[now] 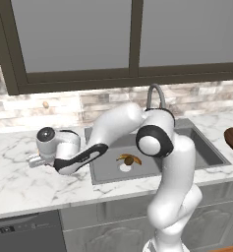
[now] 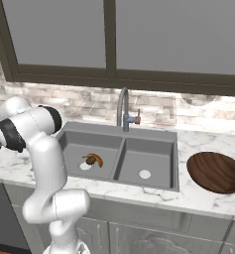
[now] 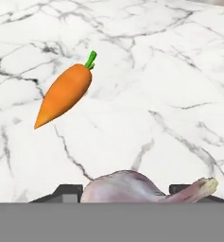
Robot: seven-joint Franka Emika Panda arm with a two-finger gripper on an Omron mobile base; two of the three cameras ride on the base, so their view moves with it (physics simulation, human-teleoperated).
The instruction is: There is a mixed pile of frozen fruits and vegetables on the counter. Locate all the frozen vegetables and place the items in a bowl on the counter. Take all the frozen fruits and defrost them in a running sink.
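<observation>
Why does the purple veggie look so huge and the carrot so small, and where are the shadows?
Hand view: the bulb sits right at the lens between the claw tips, so it looms; the carrot lies farther off on the counter, sharp, with no shadow under it. Left base view: flat, even light, no glare; banana and kiwi look tiny in the sink.

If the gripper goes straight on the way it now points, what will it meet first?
Probably the pinkish-white bulb, which already sits between the gripper tips at the bottom of the hand view. Directly beyond it is the white marble counter. The carrot lies off to one side, out of that line.
</observation>
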